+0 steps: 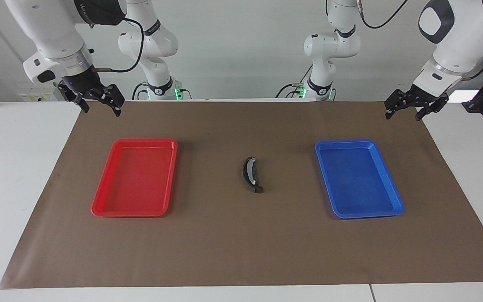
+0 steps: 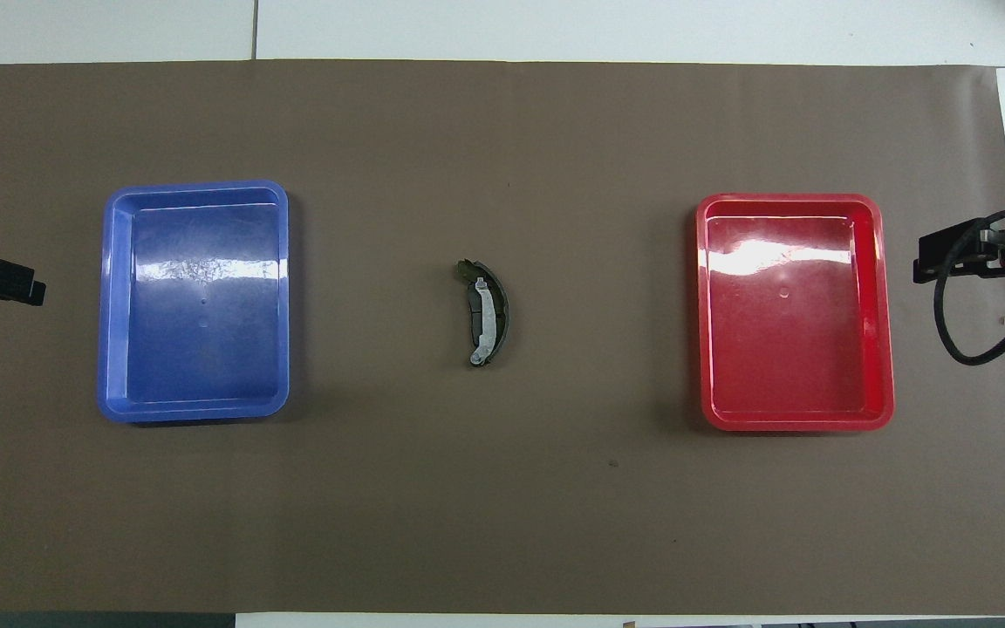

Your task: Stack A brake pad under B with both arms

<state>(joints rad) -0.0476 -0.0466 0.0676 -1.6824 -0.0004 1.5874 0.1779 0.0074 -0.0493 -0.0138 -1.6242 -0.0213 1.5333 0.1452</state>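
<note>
- Right gripper: we see it raised over the brown mat's edge at the right arm's end, fingers spread wide, holding nothing.
- Red tray: glossy plastic, rectangular with rounded corners, lying on the mat.
- B: a thin black crescent with a silver-grey strip and a small red mark, resting mid-mat between the trays. We read the dark-grey pad as lying beneath it, protruding at one tip; the overhead view shows only a dark rim around B.
- Blue tray: same shape.
- Left gripper: raised over the mat's edge, fingers wide apart, holding nothing.
</note>
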